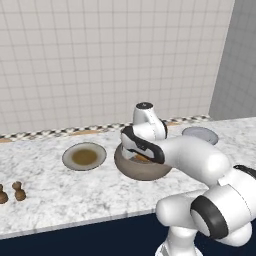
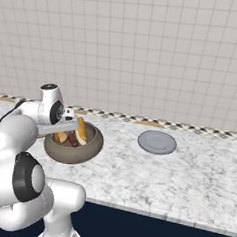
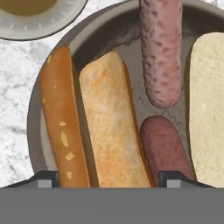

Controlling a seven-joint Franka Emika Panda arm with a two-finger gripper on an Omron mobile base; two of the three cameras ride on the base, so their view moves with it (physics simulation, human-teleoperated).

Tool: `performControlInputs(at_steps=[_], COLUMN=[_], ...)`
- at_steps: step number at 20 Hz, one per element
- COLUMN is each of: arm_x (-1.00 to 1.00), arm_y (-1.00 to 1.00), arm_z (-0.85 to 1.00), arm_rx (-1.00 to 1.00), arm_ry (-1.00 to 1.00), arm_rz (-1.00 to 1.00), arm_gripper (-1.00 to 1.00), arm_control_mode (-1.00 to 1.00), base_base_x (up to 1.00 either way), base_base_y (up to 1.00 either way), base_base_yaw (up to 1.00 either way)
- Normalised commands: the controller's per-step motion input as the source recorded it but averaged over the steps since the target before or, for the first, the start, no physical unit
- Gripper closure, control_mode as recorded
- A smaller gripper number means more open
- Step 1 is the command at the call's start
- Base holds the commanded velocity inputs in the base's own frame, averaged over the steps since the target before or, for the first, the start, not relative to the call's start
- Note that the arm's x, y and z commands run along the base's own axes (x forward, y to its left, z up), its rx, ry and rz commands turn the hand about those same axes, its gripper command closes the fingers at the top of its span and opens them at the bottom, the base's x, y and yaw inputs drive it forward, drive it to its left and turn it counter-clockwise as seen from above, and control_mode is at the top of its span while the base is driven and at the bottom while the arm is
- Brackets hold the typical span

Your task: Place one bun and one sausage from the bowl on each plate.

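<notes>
The brown-grey bowl (image 1: 142, 171) (image 2: 70, 153) (image 3: 34, 131) stands mid-counter between the two plates. In it lie a long bun (image 3: 109, 131) with a golden crust side, a paler bun (image 3: 210, 109) at the right, and two sausages (image 3: 162, 57) (image 3: 164, 148). My gripper (image 3: 109, 179) reaches down into the bowl, open, its fingertips (image 3: 48, 178) on either side of the long bun's near end, with a sausage under the right tip. The plate with the brownish centre (image 1: 84, 156) (image 3: 43, 26) lies left of the bowl and holds no food. The bluish-grey plate (image 1: 200, 135) (image 2: 157, 142) lies bare to the right.
Two small brown shakers (image 1: 19, 191) stand near the counter's front left. The marble counter (image 1: 60, 200) ends at a front edge close to my base. A tiled wall runs behind, and a grey side wall (image 1: 235, 60) rises at the far right.
</notes>
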Motion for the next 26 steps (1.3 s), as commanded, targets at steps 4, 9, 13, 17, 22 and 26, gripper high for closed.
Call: performControlInputs(at_steps=[4,9,13,17,22,26], arm_x=[-0.61,-0.62,-0.03,0.09,0.37,0.58], arm_y=[0.03,0.64,1.0,0.99,0.78,0.37], arm_z=[0.26,0.78,0.6,0.13,-0.01,-0.28], arm_rx=[0.0,0.0,0.0,0.0,0.0,0.0], arm_ry=[-0.04,-0.16,-0.09,-0.02,0.0,0.0], arm_rz=[0.0,-0.01,-0.08,-0.13,-0.17,-0.19], arm_gripper=[1.0,1.0,1.0,1.0,1.0,1.0], arm_control_mode=[-1.0,-1.0,-1.0,-1.0,-1.0,-1.0], base_base_x=[0.0,0.0,0.0,0.0,0.0,0.0], base_base_y=[0.0,0.0,0.0,0.0,0.0,0.0], base_base_yaw=[0.0,0.0,0.0,0.0,0.0,0.0])
